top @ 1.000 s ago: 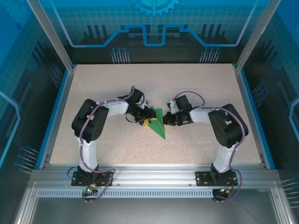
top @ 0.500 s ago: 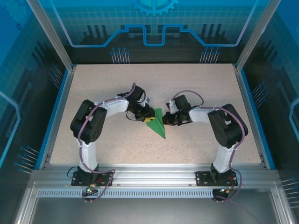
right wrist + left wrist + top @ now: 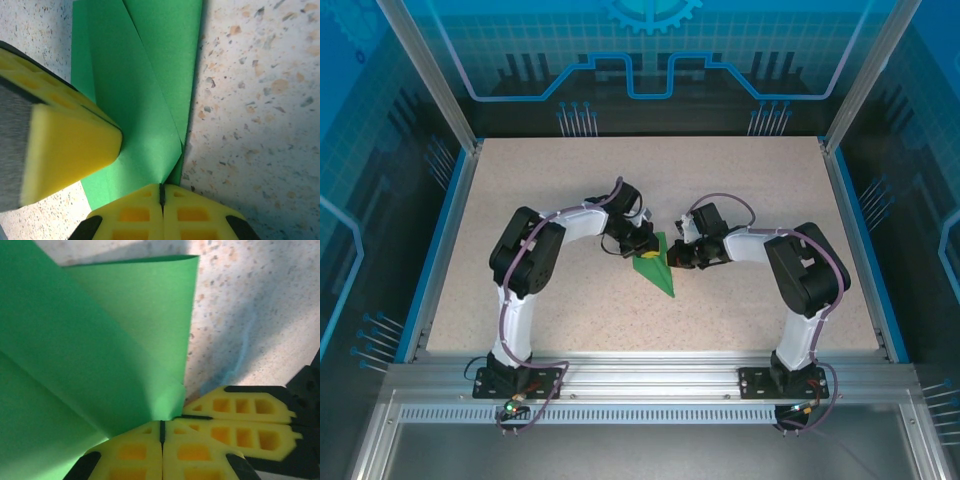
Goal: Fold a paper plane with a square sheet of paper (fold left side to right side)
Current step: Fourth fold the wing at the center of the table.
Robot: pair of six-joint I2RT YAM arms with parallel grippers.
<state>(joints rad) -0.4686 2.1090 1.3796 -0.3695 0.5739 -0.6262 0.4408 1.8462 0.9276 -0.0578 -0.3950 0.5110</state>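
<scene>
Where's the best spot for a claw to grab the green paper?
Probably the wide end of the green paper, at its left edge, coming in low from the left. It lies flat on the table, so only an edge can be pinched, and the folded layers there look sturdier than the thin tip.

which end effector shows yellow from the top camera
The left end effector, at the green paper's left edge: it shows bright yellow from above, while the right end effector looks dark there.
</scene>
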